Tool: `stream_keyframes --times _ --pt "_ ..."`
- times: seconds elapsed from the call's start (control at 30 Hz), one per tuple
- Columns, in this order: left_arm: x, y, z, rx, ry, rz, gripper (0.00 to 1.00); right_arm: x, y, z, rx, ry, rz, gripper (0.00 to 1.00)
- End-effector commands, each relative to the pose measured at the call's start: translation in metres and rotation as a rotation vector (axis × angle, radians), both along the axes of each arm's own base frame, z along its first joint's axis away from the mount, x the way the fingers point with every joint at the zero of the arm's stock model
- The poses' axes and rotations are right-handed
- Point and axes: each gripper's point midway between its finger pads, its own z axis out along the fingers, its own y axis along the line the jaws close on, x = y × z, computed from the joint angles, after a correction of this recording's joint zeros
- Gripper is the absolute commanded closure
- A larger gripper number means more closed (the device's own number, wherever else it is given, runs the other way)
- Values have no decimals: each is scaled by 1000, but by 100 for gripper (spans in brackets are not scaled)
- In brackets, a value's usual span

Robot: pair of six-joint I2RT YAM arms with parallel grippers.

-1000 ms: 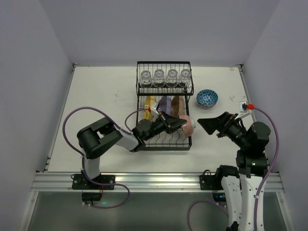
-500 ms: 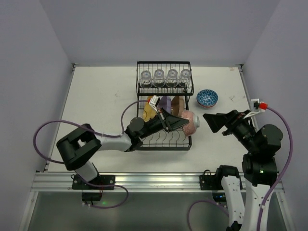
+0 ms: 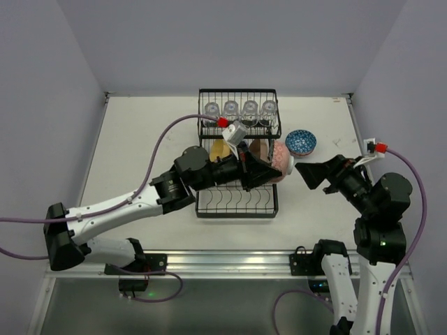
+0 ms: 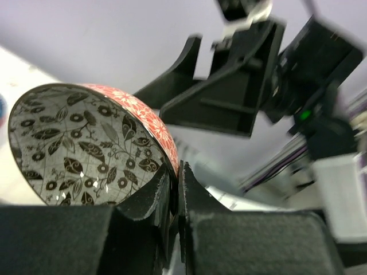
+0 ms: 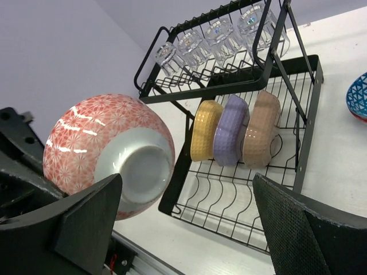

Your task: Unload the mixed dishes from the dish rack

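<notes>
Above the white desk [image 3: 140, 132], our left hand [image 4: 175, 173] pinches the red bowl [image 3: 282, 158] by its rim, clear of the rack [image 3: 237, 208], likely to pass it to our spread right hand [image 3: 308, 176].

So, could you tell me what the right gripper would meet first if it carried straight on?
Probably the red bowl in the left gripper, just ahead of the open right gripper; depth is unclear.

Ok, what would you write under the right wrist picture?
A red patterned bowl held up before the open right tool, three bowls and four glasses in the dish rack.
</notes>
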Motion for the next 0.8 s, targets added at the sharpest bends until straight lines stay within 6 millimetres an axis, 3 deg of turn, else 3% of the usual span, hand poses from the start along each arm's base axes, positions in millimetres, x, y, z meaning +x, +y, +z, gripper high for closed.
stream_keyframes --times 0.0,0.17,0.23,0.27,0.33,0.37,0.43,0.5,0.63,0.77 --pt "-5 32 -49 424 -213 23 100 -3 1 9 -28 -14 16 3" --pt "-4 81 -93 789 -320 92 100 5 10 -8 -22 80 111 8" --pt "-8 90 -105 889 -345 87 100 17 6 -23 -47 165 83 10" --pt "-14 97 -115 978 -362 34 100 11 17 -25 -89 186 127 10" --pt "-46 93 -130 1044 -407 -115 100 15 36 -42 -192 261 172 10" --pt "-56 97 -146 1132 -429 -182 100 14 43 -38 -227 263 195 10" --pt "-81 90 -148 1167 -532 -251 100 8 62 -51 -282 311 263 12" --pt "-87 86 -156 1225 -592 -280 100 4 72 -55 -301 321 293 15" --pt "-91 91 -177 1341 -677 -293 100 -11 93 -81 -433 402 382 20" --pt "-103 81 -169 1279 -703 -336 100 -25 107 -107 -523 456 452 32"
